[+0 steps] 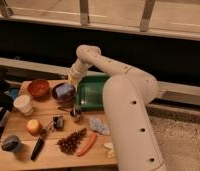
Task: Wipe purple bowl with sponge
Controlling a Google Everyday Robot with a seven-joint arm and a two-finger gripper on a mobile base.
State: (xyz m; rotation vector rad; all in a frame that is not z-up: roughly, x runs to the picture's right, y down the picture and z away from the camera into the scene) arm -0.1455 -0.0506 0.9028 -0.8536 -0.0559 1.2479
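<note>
My two-finger claw (73, 80) hangs over the back right rim of the round, shallow purple bowl (55, 95), my pale arm coming in across the rectangular green plastic tray (95, 95) that lies just beside the bowl on its right. The fingers are drawn together. The small flat grey-blue sponge (65, 90) lies inside the bowl, its upper right corner right under my fingertips. Whether I am pinching that corner or only pressing down on it, I cannot tell.

The bowl stands near the back edge of the wooden table (53, 160), between the tray and the round red-orange bowl (39, 88) towards the back left corner. I think that spot suits the job, because my wrist can drop in from above without crossing the clutter nearer the front edge.

I judge the wiping to be under way, with the pad down on the inner surface where it should rub. The next stroke wants steady downward pressure and a sweep round the inside. If I push too hard sideways, the light bowl may slide into its red-orange neighbour. The pale blue-grey crumpled cloth (99, 125) near the middle of the table is not my tool.
</note>
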